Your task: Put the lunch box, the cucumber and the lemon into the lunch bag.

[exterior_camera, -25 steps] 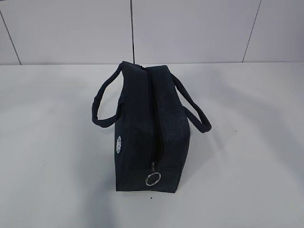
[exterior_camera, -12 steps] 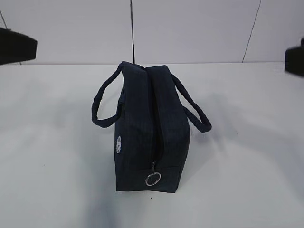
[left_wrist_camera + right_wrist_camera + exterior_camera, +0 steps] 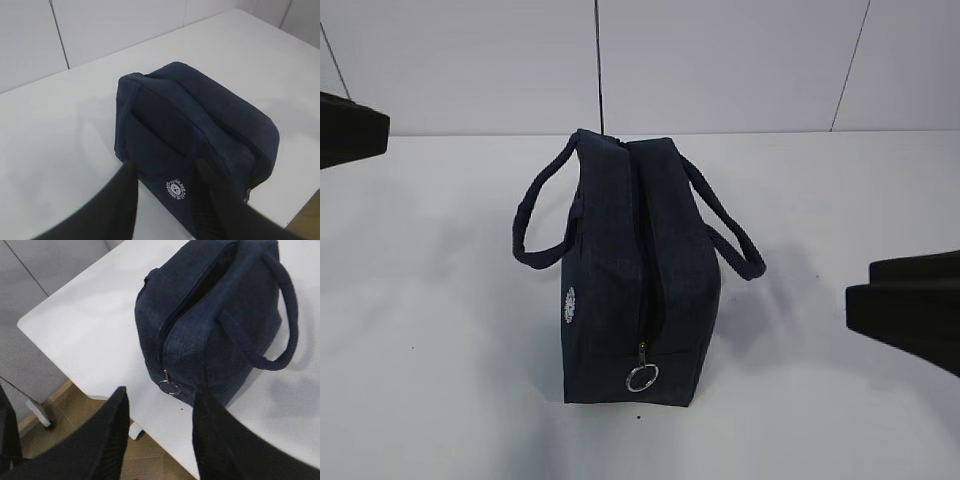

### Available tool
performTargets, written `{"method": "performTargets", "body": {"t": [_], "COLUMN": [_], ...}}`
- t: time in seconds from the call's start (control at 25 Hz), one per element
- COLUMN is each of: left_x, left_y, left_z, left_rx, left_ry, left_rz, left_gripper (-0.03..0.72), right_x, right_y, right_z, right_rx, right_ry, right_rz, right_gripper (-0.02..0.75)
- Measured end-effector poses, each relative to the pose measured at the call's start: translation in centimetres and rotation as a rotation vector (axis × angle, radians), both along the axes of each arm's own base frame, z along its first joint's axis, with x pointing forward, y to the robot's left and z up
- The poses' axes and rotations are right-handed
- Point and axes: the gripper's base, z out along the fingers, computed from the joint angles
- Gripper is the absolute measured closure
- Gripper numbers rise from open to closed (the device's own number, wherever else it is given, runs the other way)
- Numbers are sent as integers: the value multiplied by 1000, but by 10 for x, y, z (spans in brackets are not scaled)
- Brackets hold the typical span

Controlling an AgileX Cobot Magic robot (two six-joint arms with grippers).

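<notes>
The dark navy lunch bag [image 3: 635, 275] stands in the middle of the white table, zipper on top, metal ring pull [image 3: 642, 377] at its near end, round white logo [image 3: 570, 303] on its left side. It also shows in the left wrist view [image 3: 195, 135] and the right wrist view [image 3: 215, 315]. My left gripper [image 3: 165, 172] is open and empty, high to the left of the bag. My right gripper [image 3: 160, 395] is open and empty, near the ring pull end [image 3: 169, 386]. The lunch box, cucumber and lemon are out of view.
The white table [image 3: 840, 200] spreads all round the bag. Its near edge and the brown floor [image 3: 75, 415] below show in the right wrist view. A grey panelled wall [image 3: 720, 60] stands behind the table.
My right gripper has come down into view at the right edge, level with the bag. My left gripper at the top left edge has come down into view too. A second ago neither showed.
</notes>
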Motion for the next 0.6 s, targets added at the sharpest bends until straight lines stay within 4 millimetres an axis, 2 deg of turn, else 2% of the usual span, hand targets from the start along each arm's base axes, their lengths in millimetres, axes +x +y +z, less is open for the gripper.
{"method": "performTargets", "body": {"t": [0.36, 0.6], "left_x": [0, 0], "left_y": [0, 0], "left_z": [1, 1], "left_rx": [-1, -1], "left_ry": [-7, -7], "left_rz": [2, 2], "left_gripper": [450, 450], "right_x": [15, 31], "right_y": [7, 9], "right_z": [-12, -29], "right_rx": [114, 39], "right_ry": [121, 118], "right_rz": [13, 71], "right_gripper": [422, 422]}}
